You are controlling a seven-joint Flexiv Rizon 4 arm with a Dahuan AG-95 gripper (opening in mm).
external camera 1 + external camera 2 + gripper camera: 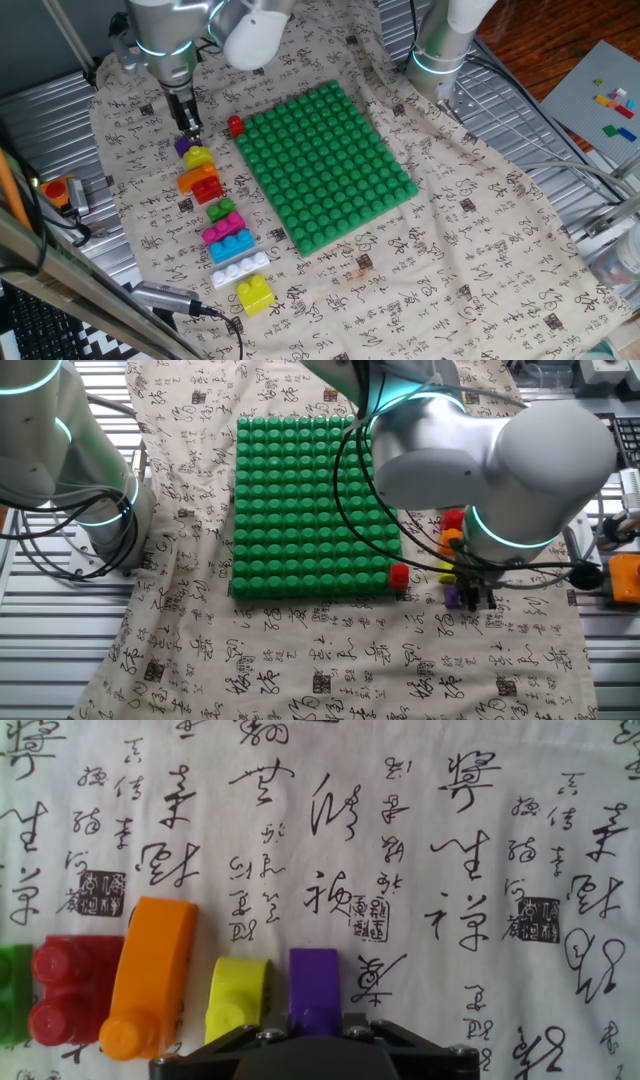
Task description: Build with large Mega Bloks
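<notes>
The tool [190,128] was seen lowered at the far end of a row of large Mega Bloks laid out on the cloth-covered surface [470,240], directly over the purple block [182,146]. In the hand view the purple block [314,990] ran up between the tool's fingers, with the yellow block [238,1000] just beside it, then the orange block [150,975] and the red block [65,990]. Whether the fingers were pressed against the purple block could not be told, as their tips were cut off at the lower edge of that view.

The row continued along the cloth through a green block [221,211], a pink block [222,229], a blue block [231,246], a white block [240,269] and a second yellow block [255,294]. Beside the row the green baseplate [325,165] was laid flat, and a single small red block [236,126] was seen touching its corner. From the other fixed view the same red block [399,575] was seen at the plate's corner [310,510], near the tool [478,598].
</notes>
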